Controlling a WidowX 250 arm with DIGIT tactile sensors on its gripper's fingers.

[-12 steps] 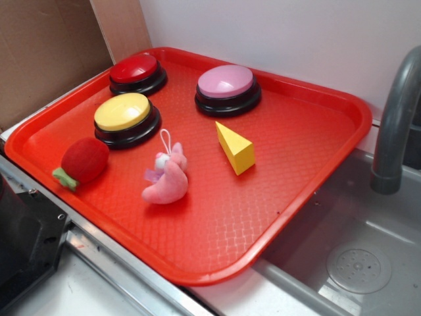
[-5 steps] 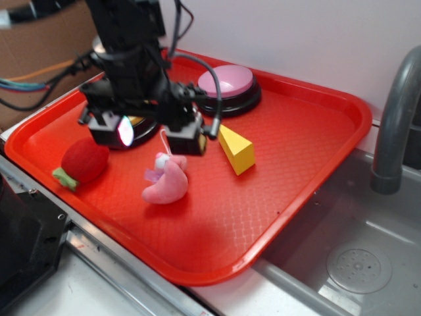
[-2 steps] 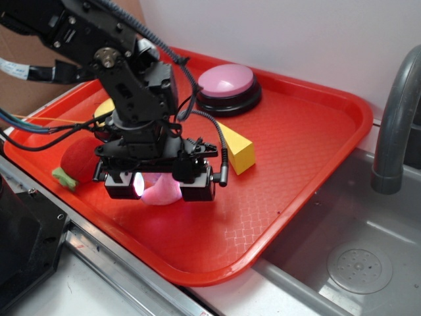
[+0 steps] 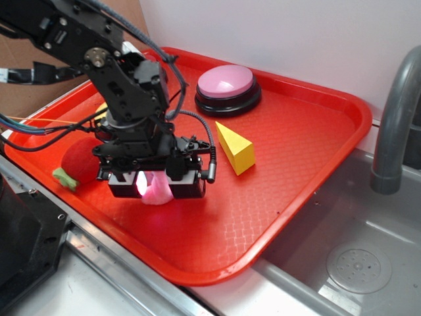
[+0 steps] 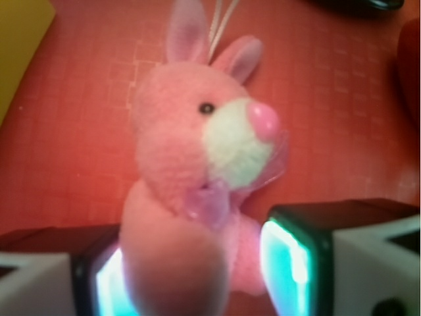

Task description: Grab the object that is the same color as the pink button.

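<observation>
The object, a pink plush animal (image 5: 197, 151) with a white face, purple bow and white string loop, lies on the red tray (image 4: 296, 131). In the exterior view only a bit of the plush (image 4: 158, 193) shows under my arm. My gripper (image 4: 156, 187) is down over it, and in the wrist view the gripper (image 5: 191, 276) has a lit pad against each side of the toy's body, shut on it. The pink button (image 4: 225, 82) sits at the tray's back, apart from the gripper.
A yellow cheese wedge (image 4: 235, 148) stands just right of the gripper, and a red plush strawberry (image 4: 79, 161) lies just left. My arm hides most of the other buttons at the back left. A grey faucet (image 4: 395, 125) and sink (image 4: 355, 263) are to the right.
The arm came in over the tray and dropped onto the plush. Since 0.4 s ago the fingers have drawn closer together around it.
</observation>
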